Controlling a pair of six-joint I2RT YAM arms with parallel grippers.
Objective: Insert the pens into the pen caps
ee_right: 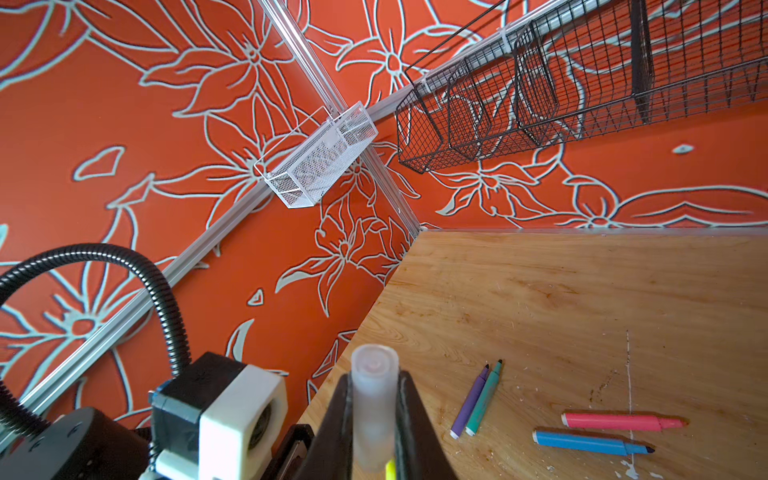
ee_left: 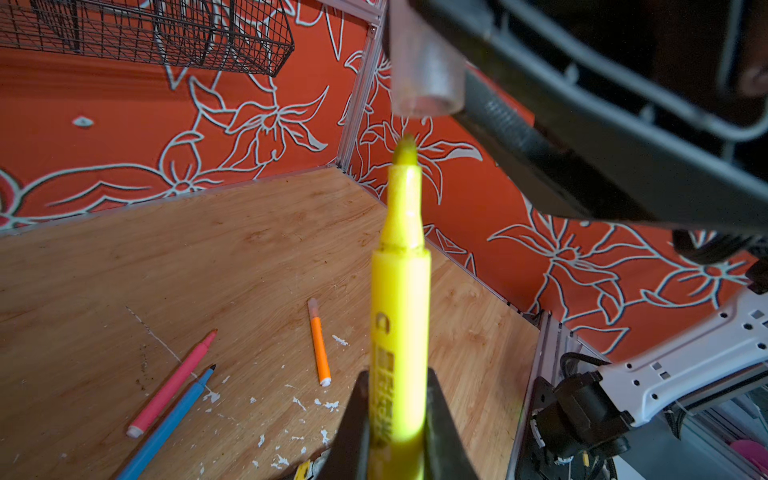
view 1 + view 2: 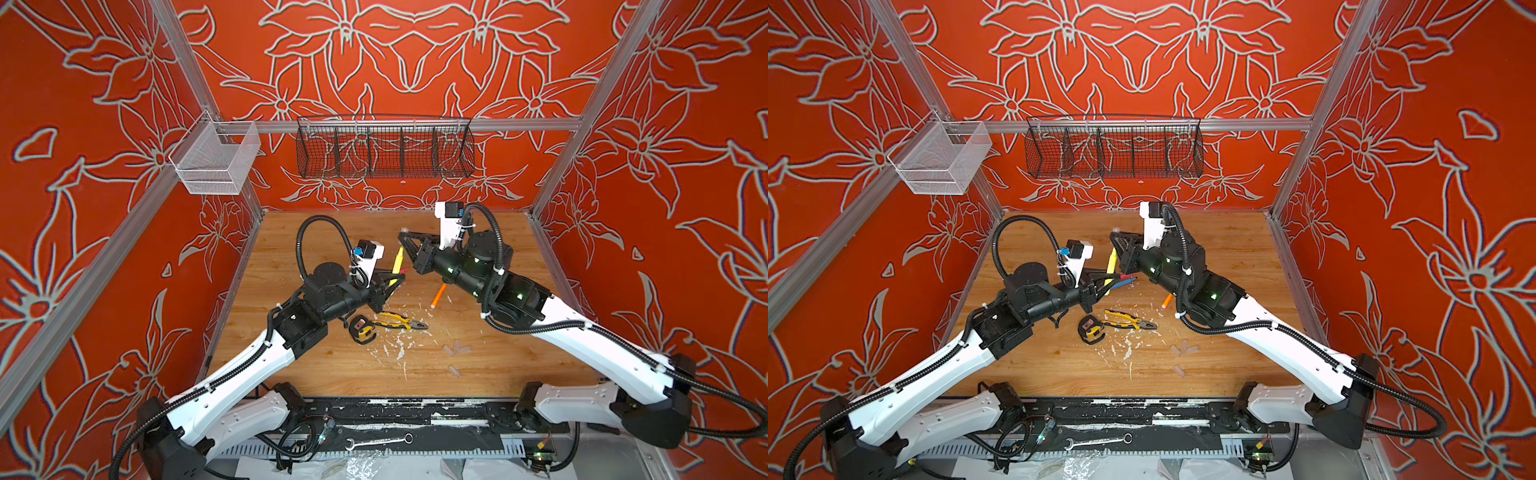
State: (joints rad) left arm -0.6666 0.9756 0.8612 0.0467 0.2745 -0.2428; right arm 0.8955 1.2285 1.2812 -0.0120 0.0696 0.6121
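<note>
My left tool point(image 2: 397, 386) clamping the yellow pen point(image 2: 401, 299), right tool point(image 1: 374, 386) clamping the cap point(image 1: 374, 365) at twelve o'clock, I am centring the tip first

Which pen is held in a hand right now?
The yellow pen, clamped in the left hand; the orange, pink, blue, purple and green pens lie on the table.

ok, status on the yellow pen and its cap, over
Left claw shut on yellow pen. Right claw shut on clear cap. Tip just short of cap mouth, not in yet. Nothing between them.
</note>
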